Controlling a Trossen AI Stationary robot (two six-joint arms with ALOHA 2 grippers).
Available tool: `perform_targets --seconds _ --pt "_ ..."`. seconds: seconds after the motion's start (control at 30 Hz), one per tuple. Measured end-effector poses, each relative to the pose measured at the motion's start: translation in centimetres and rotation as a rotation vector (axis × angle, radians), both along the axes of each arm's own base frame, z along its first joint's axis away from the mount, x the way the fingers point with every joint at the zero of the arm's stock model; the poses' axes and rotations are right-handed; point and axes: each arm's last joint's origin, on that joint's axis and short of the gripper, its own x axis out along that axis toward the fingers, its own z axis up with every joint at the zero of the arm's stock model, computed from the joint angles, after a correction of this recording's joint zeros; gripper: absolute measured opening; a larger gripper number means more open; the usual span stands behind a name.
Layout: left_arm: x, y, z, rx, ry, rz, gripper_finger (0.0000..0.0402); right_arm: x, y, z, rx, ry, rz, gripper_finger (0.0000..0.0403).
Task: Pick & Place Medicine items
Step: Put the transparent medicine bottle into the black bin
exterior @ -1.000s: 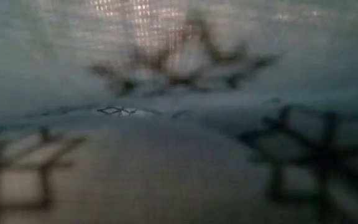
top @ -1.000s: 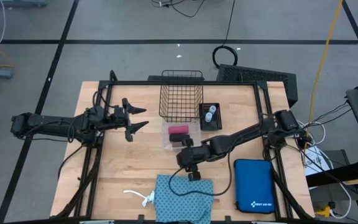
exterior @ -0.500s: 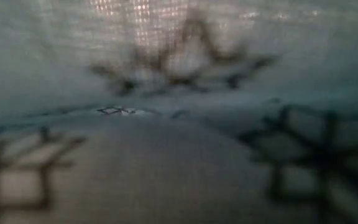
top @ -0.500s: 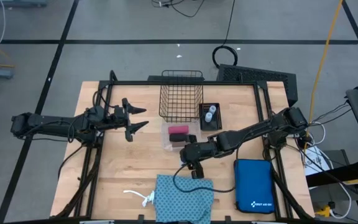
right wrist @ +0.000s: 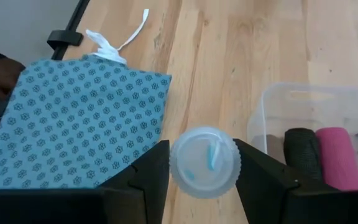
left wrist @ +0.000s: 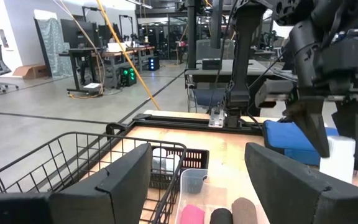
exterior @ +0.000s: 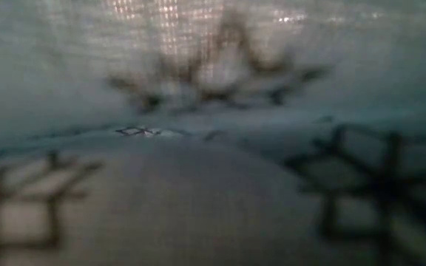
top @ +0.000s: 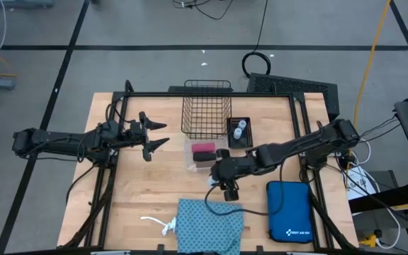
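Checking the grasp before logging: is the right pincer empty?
No: the right pincer is closed on a white-capped vial, held between both fingers above the wooden table.

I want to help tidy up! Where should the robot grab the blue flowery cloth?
Probably the bunched edge by the white string of the teal cloth, coming straight down: most of the rest lies flat on the table, giving fingers little to pinch.
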Motion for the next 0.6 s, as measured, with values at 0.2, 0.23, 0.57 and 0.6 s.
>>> perform_targets --seconds 0.2,0.23,0.57,0.6 --pt "0.0 0.0 0.0 0.000 0.000 0.000 0.0269 -0.7 -0.2 0.9 0.012 -0.009 -0.008 0.0153" --pt "0.0 0.0 0.0 0.000 -0.001 0.000 0.0269 -0.9 -0.3 1.1 0.012 -0.007 -0.008 0.0153" --pt "0.0 0.0 0.0 0.000 -0.001 0.000 0.0269 -2.5 -0.7 2.6 0.045 0.006 -0.049 0.0153" --pt "0.0 0.0 0.0 0.000 -0.001 0.000 0.0269 -2.6 -0.8 2.7 0.051 0.013 -0.059 0.0153"
